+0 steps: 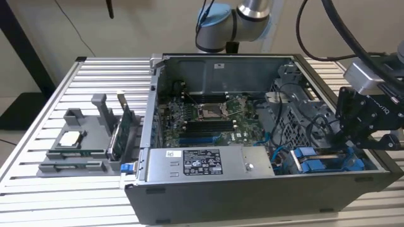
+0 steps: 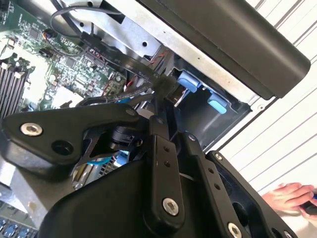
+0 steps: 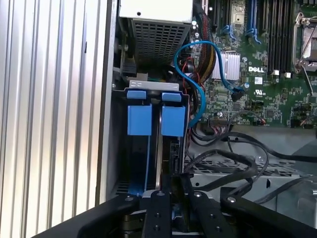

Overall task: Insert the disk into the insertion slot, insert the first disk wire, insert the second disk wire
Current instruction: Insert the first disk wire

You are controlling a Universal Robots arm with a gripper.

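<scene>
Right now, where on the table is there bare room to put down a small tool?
Bare slats lie on the table between the grey tray and the near edge, and behind the tray. Crowded: the computer case corner at the exterior view's right, where the gripper hangs over the insertion slot among black cables.
</scene>
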